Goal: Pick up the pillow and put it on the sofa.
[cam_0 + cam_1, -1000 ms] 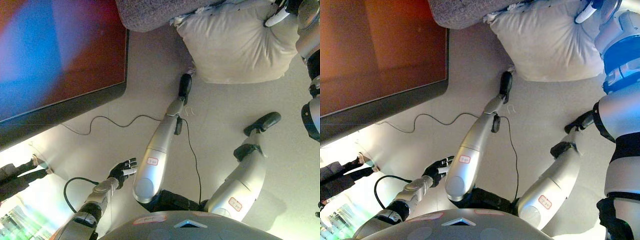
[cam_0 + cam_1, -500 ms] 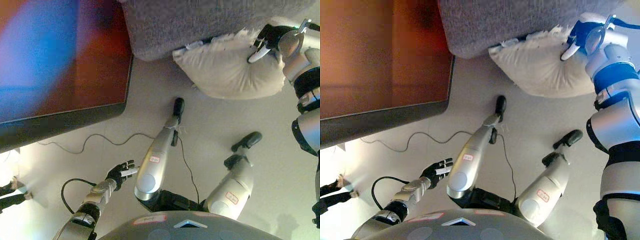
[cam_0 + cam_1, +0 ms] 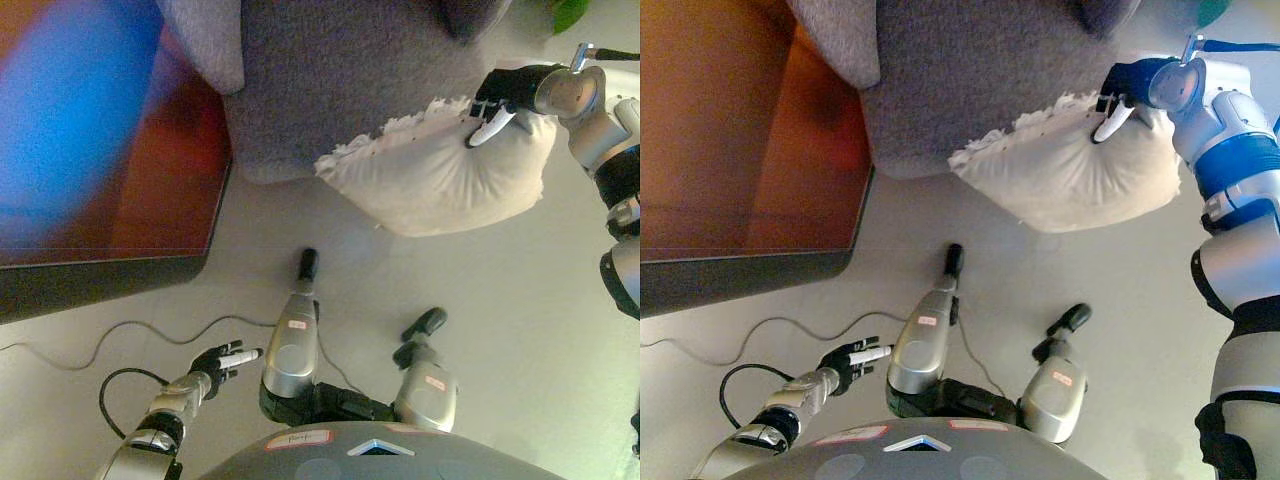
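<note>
A cream pillow (image 3: 430,180) with a frilled edge hangs off the floor in front of the grey sofa (image 3: 340,70). My right hand (image 3: 500,95) is shut on its upper right corner and holds it up against the sofa's front; it also shows in the right eye view (image 3: 1125,90). My left hand (image 3: 222,358) is low at the lower left, fingers straight and empty, far from the pillow.
A dark red-brown table (image 3: 100,170) with a thick dark edge fills the left side, next to the sofa. A thin grey cord (image 3: 120,335) lies on the pale floor (image 3: 520,330) below the table.
My right hand has lifted the pillow further off the floor and closer to the sofa. The view has shifted, so more of the sofa shows. The left hand stays low.
</note>
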